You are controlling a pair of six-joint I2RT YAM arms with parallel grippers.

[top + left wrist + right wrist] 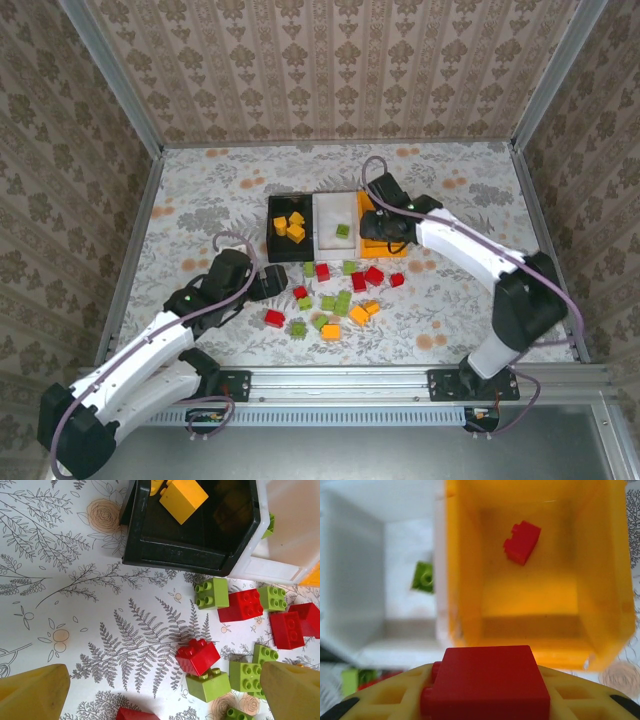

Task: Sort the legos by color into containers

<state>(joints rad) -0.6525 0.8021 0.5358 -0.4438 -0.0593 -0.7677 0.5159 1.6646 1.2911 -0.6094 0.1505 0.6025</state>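
Observation:
My right gripper (383, 225) hovers over the orange bin (396, 250), shut on a red brick (487, 682). One red brick (522, 541) lies on the orange bin's floor (530, 595). The white bin (330, 212) holds a green brick (342, 231), and the black bin (274, 238) holds yellow bricks (294, 228). Loose red, green and orange legos (340, 298) are scattered in front of the bins. My left gripper (265, 282) is open low over the table, left of that pile. A red brick (197, 656) leaning on a green one (209, 685) lies to the right of its fingers (292, 690).
The three bins stand joined in a row at the middle of the floral tablecloth (200, 215). Metal rails (135, 250) and patterned walls enclose the table on all sides. A lone red brick (274, 318) lies near the left gripper.

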